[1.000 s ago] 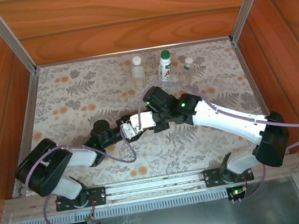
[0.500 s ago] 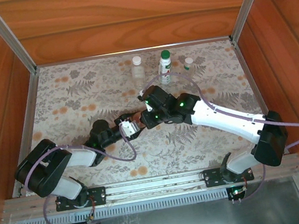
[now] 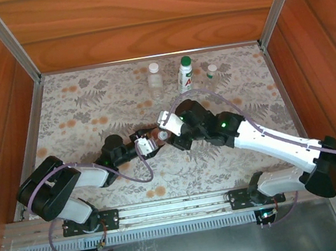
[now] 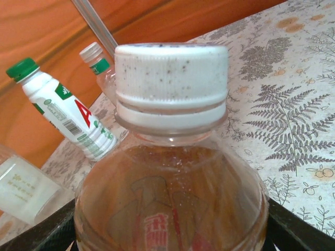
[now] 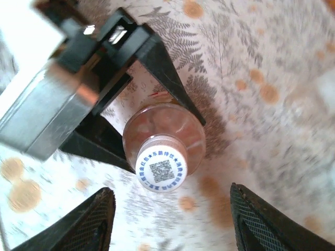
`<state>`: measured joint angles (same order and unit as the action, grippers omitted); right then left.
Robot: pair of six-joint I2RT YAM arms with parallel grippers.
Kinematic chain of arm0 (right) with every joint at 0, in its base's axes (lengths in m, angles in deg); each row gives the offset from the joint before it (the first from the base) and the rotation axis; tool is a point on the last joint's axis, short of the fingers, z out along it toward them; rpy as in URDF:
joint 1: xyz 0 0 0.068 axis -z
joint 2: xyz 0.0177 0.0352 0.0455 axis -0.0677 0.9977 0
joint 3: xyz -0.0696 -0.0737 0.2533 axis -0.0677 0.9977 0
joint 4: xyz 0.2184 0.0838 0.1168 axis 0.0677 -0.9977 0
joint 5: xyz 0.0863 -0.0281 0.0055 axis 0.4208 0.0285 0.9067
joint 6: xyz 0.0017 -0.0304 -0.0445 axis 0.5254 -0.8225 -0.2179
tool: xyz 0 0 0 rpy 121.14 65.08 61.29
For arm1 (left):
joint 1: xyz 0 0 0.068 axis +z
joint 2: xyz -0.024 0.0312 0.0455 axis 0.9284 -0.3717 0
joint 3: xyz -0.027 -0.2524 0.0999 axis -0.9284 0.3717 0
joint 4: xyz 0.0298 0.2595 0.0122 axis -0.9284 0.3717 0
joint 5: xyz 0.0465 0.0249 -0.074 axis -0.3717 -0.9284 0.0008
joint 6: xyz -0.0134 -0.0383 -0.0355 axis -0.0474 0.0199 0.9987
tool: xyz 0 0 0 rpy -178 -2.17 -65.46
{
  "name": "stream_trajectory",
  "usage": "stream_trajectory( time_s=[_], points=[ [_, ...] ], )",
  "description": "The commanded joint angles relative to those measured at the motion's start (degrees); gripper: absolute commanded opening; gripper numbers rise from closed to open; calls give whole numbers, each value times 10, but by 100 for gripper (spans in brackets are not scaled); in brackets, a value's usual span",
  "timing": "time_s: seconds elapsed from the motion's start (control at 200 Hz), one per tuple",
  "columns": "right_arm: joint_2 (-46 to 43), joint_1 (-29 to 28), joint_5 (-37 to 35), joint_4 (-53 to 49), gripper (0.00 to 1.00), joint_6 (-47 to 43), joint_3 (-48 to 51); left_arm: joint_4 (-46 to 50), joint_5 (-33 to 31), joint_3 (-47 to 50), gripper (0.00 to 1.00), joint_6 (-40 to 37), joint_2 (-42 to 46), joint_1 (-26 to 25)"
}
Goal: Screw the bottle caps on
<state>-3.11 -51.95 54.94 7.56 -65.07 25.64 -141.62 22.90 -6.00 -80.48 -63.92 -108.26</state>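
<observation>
I've got the table (image 3: 76,115) under a fern-and-flower print cover. Three bottles stand on it in a row near the far edge, right of centre: a clear bottle (image 3: 156,83) with a white cap (image 3: 154,67), a white bottle (image 3: 185,77) with a green cap (image 3: 185,60), and a small clear bottle (image 3: 212,75), also capped.

Amber clear plastic bottle (image 4: 167,209): red label print. Its white ribbed screw cap (image 4: 170,78): dark speckles on the side, blue-ringed code square on top. White plastic bottle (image 4: 68,123): green-and-red print, dark green cap (image 4: 22,68). Pale table cover (image 4: 293,120): grey ferns, orange blossoms.
</observation>
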Motion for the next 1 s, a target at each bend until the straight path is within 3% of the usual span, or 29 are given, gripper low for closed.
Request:
stream_trajectory(
  time_s=[0.0,0.225,0.685,0.79,0.894,0.994],
  points=[
    [16,1,32,-49,59,-237,-35,-12,24,1,66,-8,-6,-3],
    [71,1,24,-80,51,-336,-83,-12,26,3,67,-7,-3,-3],
    [113,7,39,-96,39,-337,-92,-12,25,4,67,-8,-4,-3],
    [115,7,32,-93,30,-332,-92,-12,25,4,66,-8,-3,-3],
    [112,8,28,-84,11,-300,-91,-12,23,4,67,-8,-3,-3],
    [104,8,17,-49,0,-184,-86,-12,18,4,67,-9,-2,-3]
  ],
)
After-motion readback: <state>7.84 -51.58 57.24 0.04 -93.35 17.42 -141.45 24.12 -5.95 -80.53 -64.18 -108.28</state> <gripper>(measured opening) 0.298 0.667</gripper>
